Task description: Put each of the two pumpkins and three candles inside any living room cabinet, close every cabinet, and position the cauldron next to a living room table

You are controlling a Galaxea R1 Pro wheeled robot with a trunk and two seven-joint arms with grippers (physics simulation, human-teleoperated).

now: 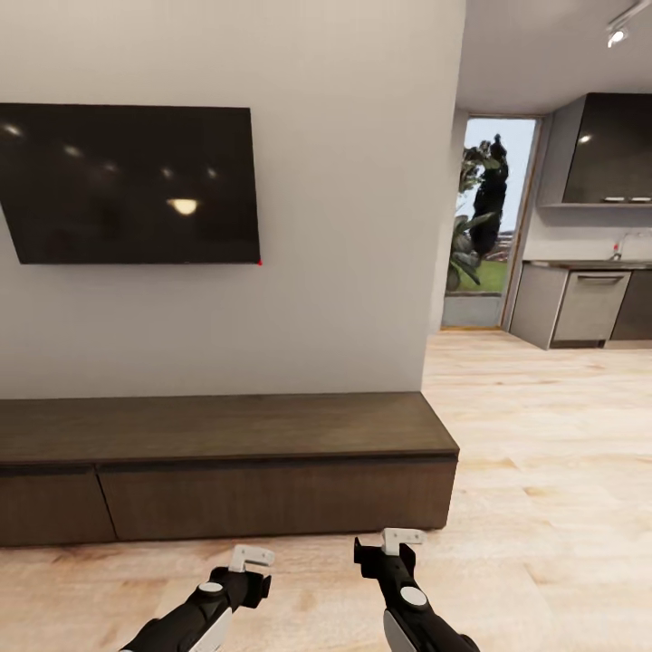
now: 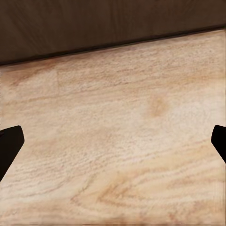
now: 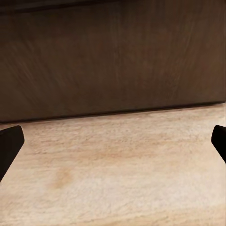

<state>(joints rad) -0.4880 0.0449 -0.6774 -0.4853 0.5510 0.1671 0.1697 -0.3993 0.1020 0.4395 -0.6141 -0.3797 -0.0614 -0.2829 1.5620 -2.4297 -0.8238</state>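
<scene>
Both grippers, left point(image 1: 251, 558) and right point(image 1: 401, 541), hang wide open and empty just before the cabinet point(image 1: 226, 471), seemingly closed, so one should hook a drawer edge squarely.

A home's living room: a wall-mounted television point(image 1: 131, 184) at upper left above a low dark cabinet point(image 1: 226, 462), with kitchen cupboards point(image 1: 589, 303) at right.
</scene>
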